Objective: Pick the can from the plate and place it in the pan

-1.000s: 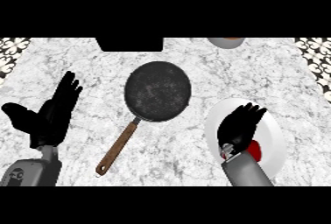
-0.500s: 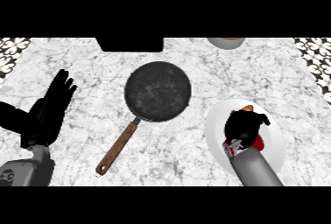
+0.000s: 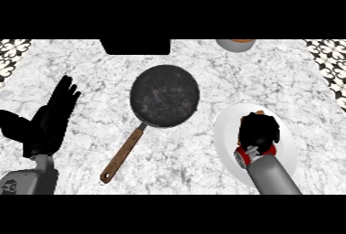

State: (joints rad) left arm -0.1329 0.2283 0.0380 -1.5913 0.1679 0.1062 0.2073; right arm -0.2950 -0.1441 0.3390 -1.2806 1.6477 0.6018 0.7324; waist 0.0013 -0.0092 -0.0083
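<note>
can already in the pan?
No: the pan holds nothing, and the red can is over the plate under the curled right hand.

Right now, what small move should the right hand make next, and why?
Probably lift straight up: the right hand is curled over the can, which lies on the plate, while the pan sits apart, up and to the left.

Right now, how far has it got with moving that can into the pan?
Early on. The right hand is curled over the red can, which is on the white plate, so the grasp seems under way, not a lift. The pan holds nothing. Lifting, carrying and setting the can down are left. The left hand rests open at the left.
</note>
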